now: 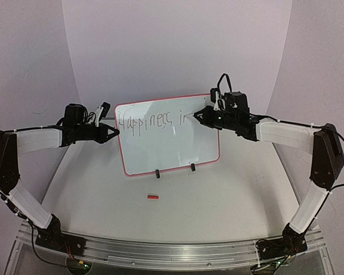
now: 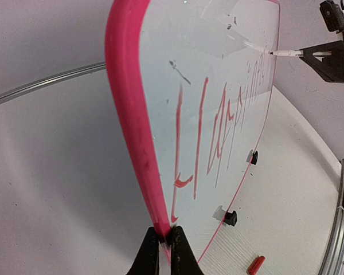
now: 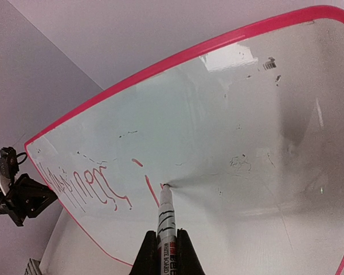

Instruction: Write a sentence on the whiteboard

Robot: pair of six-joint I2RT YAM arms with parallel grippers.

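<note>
one whiteboard (image 1: pixel 166 152), its edge pinched by left fingers (image 2: pixel 151 255); one marker (image 3: pixel 166 217), clamped in right fingers (image 3: pixel 148 255), touches it

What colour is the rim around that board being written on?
Bright pinkish red; the frame shows best in the left wrist view.

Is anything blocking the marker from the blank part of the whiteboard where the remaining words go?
Nothing visible. The marker in the right end effector touches the whiteboard just after "Happiness i"; the surface beyond and below the writing is bare but for faint smudges. The left end effector only clamps the left edge.
</note>
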